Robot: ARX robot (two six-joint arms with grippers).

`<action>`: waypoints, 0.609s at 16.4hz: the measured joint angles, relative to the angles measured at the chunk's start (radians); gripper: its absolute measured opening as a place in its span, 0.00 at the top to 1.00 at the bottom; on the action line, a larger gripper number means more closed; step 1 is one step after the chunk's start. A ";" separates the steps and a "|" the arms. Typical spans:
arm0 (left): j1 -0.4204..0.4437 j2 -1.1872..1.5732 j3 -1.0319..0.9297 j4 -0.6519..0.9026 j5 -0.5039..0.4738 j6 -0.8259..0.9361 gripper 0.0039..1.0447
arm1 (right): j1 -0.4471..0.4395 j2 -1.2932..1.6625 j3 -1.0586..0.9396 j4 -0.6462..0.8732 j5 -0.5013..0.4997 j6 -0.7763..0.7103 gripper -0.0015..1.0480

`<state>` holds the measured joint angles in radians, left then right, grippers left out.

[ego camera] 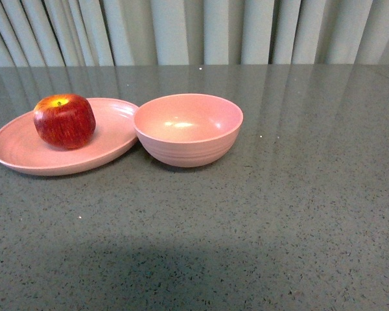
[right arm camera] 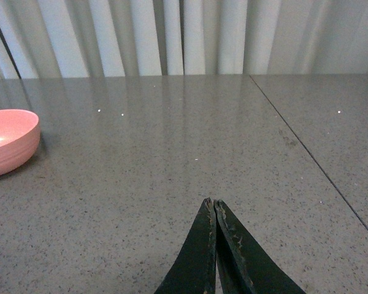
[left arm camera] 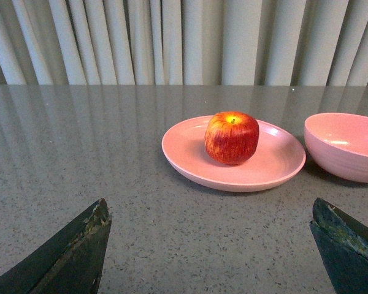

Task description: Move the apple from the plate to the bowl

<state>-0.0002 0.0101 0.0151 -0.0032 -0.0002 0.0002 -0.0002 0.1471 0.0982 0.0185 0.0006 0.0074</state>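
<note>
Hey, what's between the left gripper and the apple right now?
In the left wrist view, only bare table and the near rim of the plate lie between the open left gripper and the apple.

The apple (ego camera: 64, 121) sits on the plate (ego camera: 26, 155). The bowl (ego camera: 188, 129) stands just right of the plate, very close beside it. Both rest on the table (ego camera: 279, 214). A curtain (ego camera: 194, 32) hangs behind the table.
</note>
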 joint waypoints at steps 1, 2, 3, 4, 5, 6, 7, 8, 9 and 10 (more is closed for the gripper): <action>0.000 0.000 0.000 0.000 0.000 0.000 0.06 | 0.000 -0.072 -0.026 -0.040 -0.001 0.000 0.98; 0.000 0.000 0.000 0.000 0.000 0.000 0.06 | 0.000 -0.089 -0.029 -0.026 0.000 0.000 0.98; 0.000 0.000 0.000 0.000 0.000 0.000 0.06 | 0.000 -0.091 -0.029 -0.027 -0.001 0.000 0.98; 0.000 0.000 0.000 0.000 0.000 0.000 0.06 | 0.000 -0.091 -0.036 -0.027 -0.001 0.000 0.98; 0.000 0.000 0.000 0.000 0.000 0.000 0.06 | 0.000 -0.093 -0.043 -0.027 -0.001 0.000 0.98; 0.000 0.000 0.000 0.000 0.000 0.000 0.06 | 0.000 -0.100 -0.047 -0.027 -0.001 0.000 0.98; 0.000 0.000 0.000 0.000 0.000 0.000 0.06 | 0.000 -0.105 -0.050 -0.025 -0.001 0.000 0.98; 0.000 0.000 0.000 0.000 0.000 0.000 0.06 | 0.000 -0.129 -0.070 -0.015 0.000 -0.001 0.98; 0.000 0.000 0.000 -0.001 -0.002 0.000 0.06 | 0.000 -0.140 -0.085 -0.033 0.000 -0.001 0.98; 0.000 0.000 0.000 0.000 0.000 0.000 0.06 | 0.000 -0.139 -0.085 -0.027 -0.001 -0.001 0.98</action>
<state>-0.0002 0.0101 0.0151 -0.0036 0.0002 0.0006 -0.0002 0.0082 0.0132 -0.0082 -0.0006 0.0063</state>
